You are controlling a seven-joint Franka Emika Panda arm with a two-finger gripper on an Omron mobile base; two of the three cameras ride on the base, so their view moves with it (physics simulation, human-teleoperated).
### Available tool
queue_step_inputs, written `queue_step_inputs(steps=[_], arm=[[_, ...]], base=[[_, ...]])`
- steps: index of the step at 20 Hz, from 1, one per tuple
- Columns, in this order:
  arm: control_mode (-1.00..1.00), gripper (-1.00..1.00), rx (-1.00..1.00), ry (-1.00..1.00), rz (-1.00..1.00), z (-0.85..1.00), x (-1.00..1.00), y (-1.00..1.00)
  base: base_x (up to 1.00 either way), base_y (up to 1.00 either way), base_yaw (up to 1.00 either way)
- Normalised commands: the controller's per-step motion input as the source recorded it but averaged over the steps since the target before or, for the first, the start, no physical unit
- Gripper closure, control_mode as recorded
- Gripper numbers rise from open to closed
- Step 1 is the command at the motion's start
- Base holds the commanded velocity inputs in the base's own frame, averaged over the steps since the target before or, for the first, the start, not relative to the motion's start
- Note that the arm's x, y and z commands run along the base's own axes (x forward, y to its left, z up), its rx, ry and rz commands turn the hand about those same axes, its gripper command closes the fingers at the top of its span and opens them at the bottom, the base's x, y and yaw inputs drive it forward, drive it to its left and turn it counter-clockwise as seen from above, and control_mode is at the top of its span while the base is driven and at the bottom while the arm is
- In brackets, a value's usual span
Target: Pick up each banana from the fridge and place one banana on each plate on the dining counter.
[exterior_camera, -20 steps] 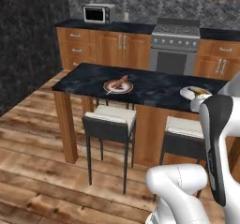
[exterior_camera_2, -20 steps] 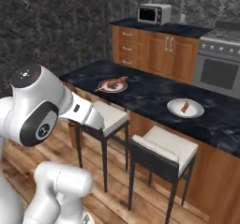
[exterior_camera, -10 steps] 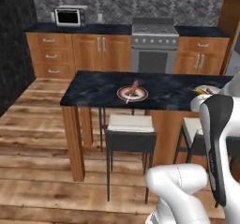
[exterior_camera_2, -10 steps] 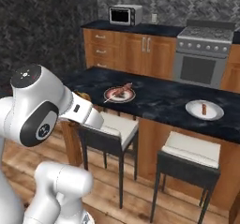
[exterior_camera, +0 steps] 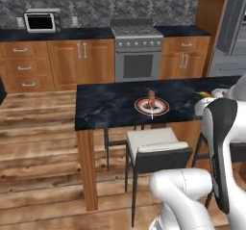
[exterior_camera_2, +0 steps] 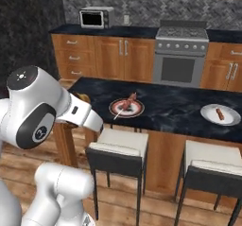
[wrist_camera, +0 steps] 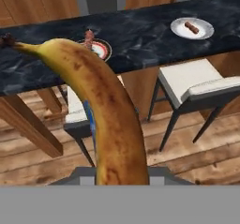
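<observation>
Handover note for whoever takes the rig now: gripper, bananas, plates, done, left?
Gripper: shut on the banana, carried short of the dining counter.
Ringed plate: holds skewered food, no banana.
Plain white plate: holds a brown sausage-like piece, no banana.
Fridge: at the far right, behind the counter.
Done: one banana picked.
Left: set it on a plate, then get one onto the other.
</observation>
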Motion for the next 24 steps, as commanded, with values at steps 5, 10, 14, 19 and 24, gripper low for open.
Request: queue_step_inputs(steps=[5, 10, 14, 19, 24], arm=[[1.0, 1.0, 0.0, 0.0, 0.0, 0.0, 0.0, 0.0], [1.0, 1.0, 0.0, 0.0, 0.0, 0.0, 0.0, 0.0], [1.0, 1.0, 0.0, 0.0, 0.0, 0.0, 0.0, 0.0], [-1.0, 1.0, 0.03, 0.25, 0.0, -0.36, 1.0, 0.16], [-1.0, 1.0, 0.05, 0.27, 0.0, -0.45, 0.99, 0.14]], base=[[0.98, 0.07, -0.14], [1.0, 0.0, -0.05], [1.0, 0.07, -0.04], [0.0, 0.0, 0.0], [0.0, 0.0, 0.0]])
